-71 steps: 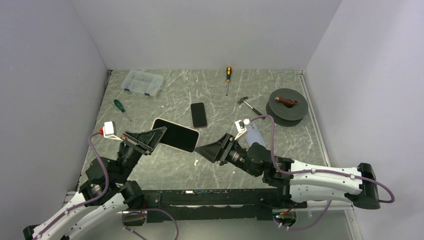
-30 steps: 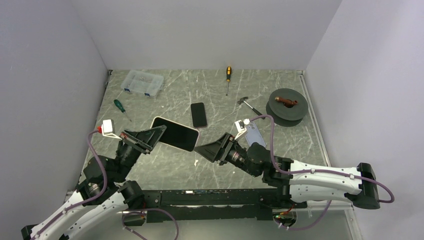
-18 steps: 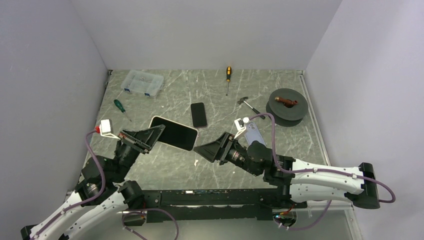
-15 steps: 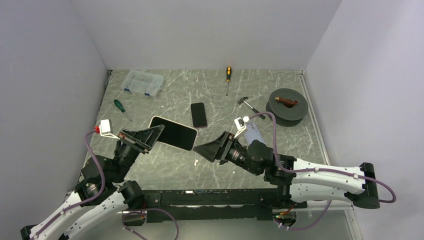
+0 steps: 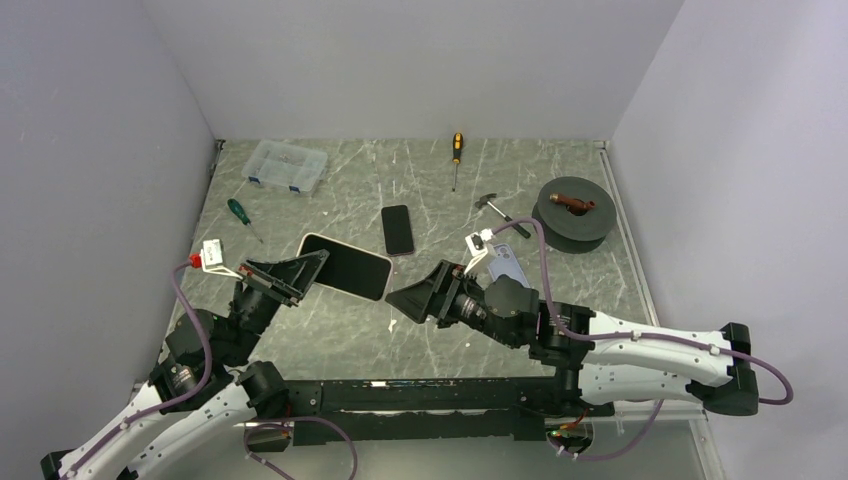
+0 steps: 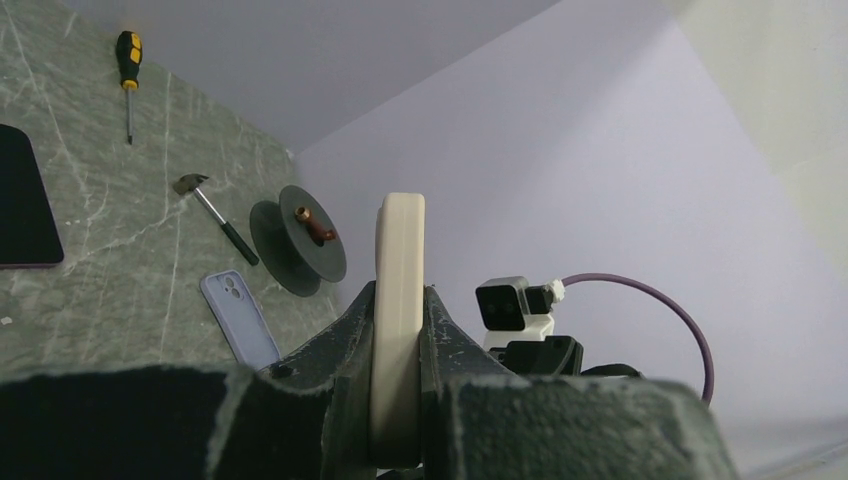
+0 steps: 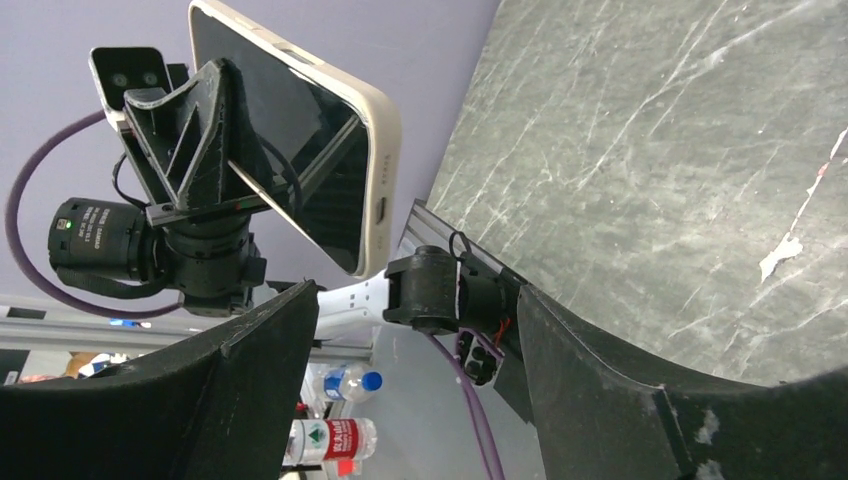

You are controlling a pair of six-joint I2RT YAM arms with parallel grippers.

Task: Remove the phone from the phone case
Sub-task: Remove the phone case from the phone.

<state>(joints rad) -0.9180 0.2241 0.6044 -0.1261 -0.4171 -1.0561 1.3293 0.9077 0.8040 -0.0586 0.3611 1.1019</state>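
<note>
Two robot arms face each other low over a grey-green marbled table [image 5: 330, 345]. The left gripper [image 5: 314, 266] is clamped on the left end of a phone [image 5: 347, 267] with a dark screen. The phone sits inside its cream phone case [image 6: 398, 300] and is held tilted in the air above the table's near left part. The right gripper [image 5: 410, 298] is just beside the phone's free end, its jaws spread wide, holding nothing and touching nothing.

Counted on the table:
- One bare black phone [image 5: 397, 229] lies flat near the middle.
- One lilac slab [image 5: 507, 262] with camera lenses lies beside the right arm; whether it is a phone or a case I cannot tell.
- Two screwdrivers: a green-handled screwdriver [image 5: 238, 212] and a yellow-and-black screwdriver [image 5: 457, 148].
- One hammer [image 5: 497, 210].
- One dark spool [image 5: 572, 208].
- One clear compartment box [image 5: 287, 165].

Beyond the table edge, the right wrist view shows a bottle [image 7: 335, 437] with a red, white and green label, its writing too small to read.
</note>
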